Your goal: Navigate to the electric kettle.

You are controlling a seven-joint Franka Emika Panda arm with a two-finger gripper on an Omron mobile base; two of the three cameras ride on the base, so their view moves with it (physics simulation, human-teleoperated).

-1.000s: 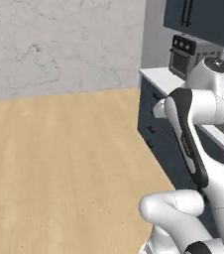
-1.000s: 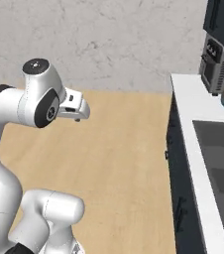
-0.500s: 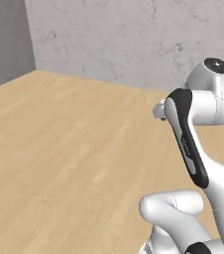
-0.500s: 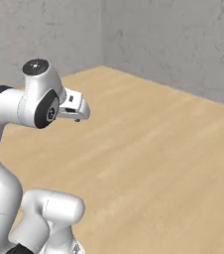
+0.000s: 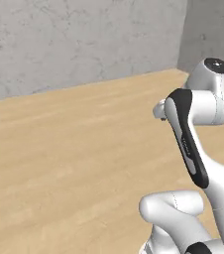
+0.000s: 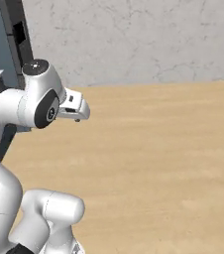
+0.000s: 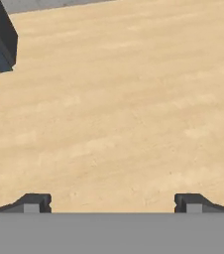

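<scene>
Hand view looks down on pale wooden floor [image 7: 134,109] ahead of the gripper [image 7: 112,202], whose two dark fingertips [image 7: 34,202] stand wide apart with nothing between them and touching nothing. The electric kettle cannot be made out in any of the views. A dark blue-grey cabinet [image 7: 0,37] sits beyond the gripper to its upper left. From the right base view the gripper [image 6: 77,111] hangs above the floor [image 6: 158,149], a tall dark cabinet [image 6: 12,39] behind the arm and a grey marbled wall [image 6: 134,39] beyond.
</scene>
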